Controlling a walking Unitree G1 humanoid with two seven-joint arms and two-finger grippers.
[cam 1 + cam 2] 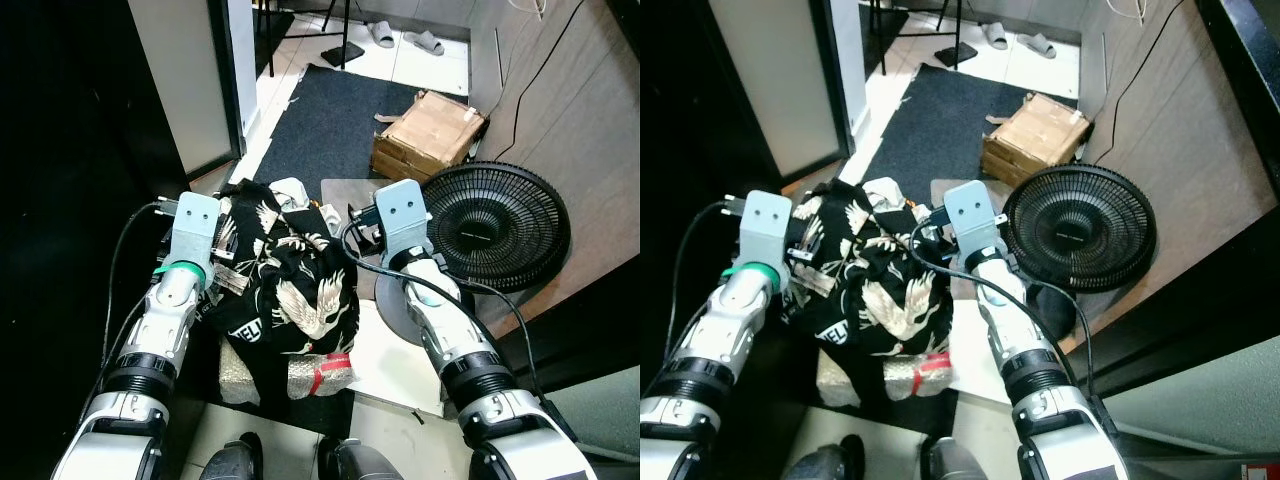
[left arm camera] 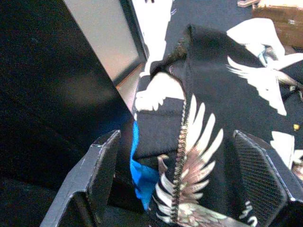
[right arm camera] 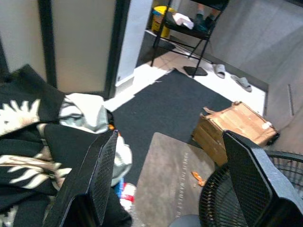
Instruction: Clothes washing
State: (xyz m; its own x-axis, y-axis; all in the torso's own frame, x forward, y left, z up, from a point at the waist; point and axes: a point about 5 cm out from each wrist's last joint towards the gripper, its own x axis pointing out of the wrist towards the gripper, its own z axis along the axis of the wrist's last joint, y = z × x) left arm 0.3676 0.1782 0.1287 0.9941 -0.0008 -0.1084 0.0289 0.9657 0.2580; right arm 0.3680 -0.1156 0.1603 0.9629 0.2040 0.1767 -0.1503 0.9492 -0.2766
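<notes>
Black crane-print garment (image 1: pixel 290 285) lies heaped between both wide-open grippers, left gripper (image 2: pixel 189 189) straddling its edge, right gripper (image 3: pixel 165 179) beside it. Gathering laundry seems underway; next, closing on cloth.

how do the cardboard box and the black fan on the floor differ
The cardboard box is brown and blocky with straight edges; the black fan is round, with an open wire grille. The box lies farther from the robot, at the edge of the dark mat; the fan is nearer, just beyond the right gripper. The box looks worn, with a loose flap; the fan looks intact. Both stand on the floor beside the wooden wall.
</notes>
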